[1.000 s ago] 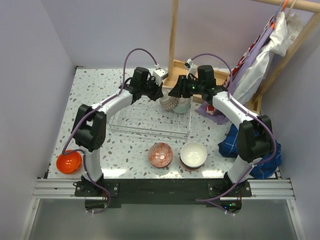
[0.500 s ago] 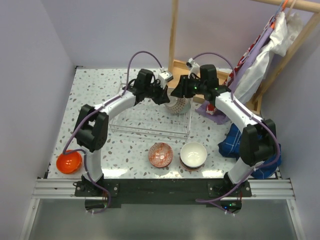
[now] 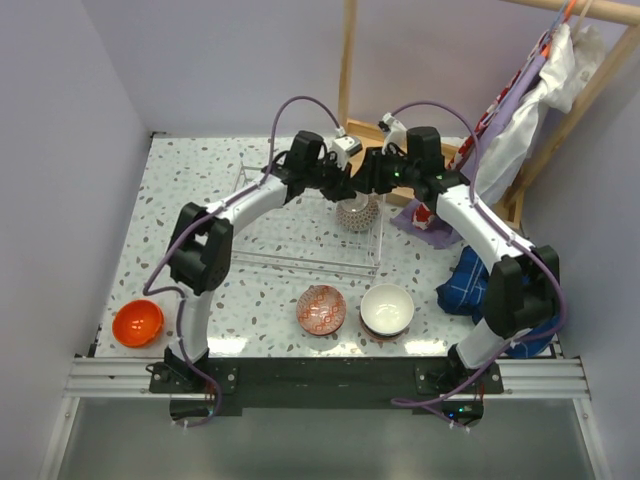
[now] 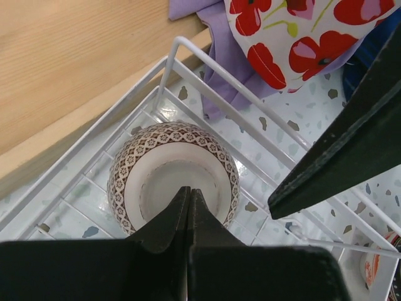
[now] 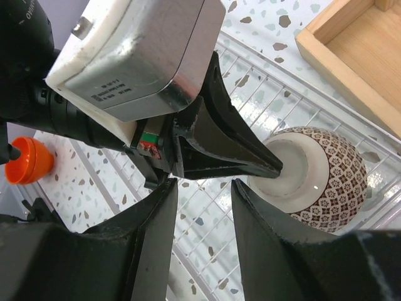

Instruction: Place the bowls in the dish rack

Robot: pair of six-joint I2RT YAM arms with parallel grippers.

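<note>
A brown-patterned bowl (image 3: 356, 212) lies upside down in the far right corner of the wire dish rack (image 3: 300, 262). Its white foot ring faces up in the left wrist view (image 4: 156, 157) and the right wrist view (image 5: 332, 169). My left gripper (image 4: 190, 189) is shut, its tips just over the foot ring, holding nothing. My right gripper (image 5: 203, 183) hangs open beside the bowl, with only rack wire and table showing between its fingers. A red-patterned bowl (image 3: 322, 308) and a white bowl (image 3: 387, 308) sit near the front edge. An orange bowl (image 3: 137, 322) sits at the front left.
A wooden tray frame (image 5: 351, 50) stands just behind the rack (image 4: 177, 41), against a wooden post (image 3: 347, 70). Flowered and purple cloth (image 4: 282, 37) lies right of the rack corner. Blue cloth (image 3: 470, 285) is heaped by the right arm. Both grippers (image 3: 360, 188) crowd together over the bowl.
My left gripper has swung right along the rack's far side until it is over the patterned bowl. The pale green bowl seen beside it earlier is hidden now. The right gripper barely moved.
</note>
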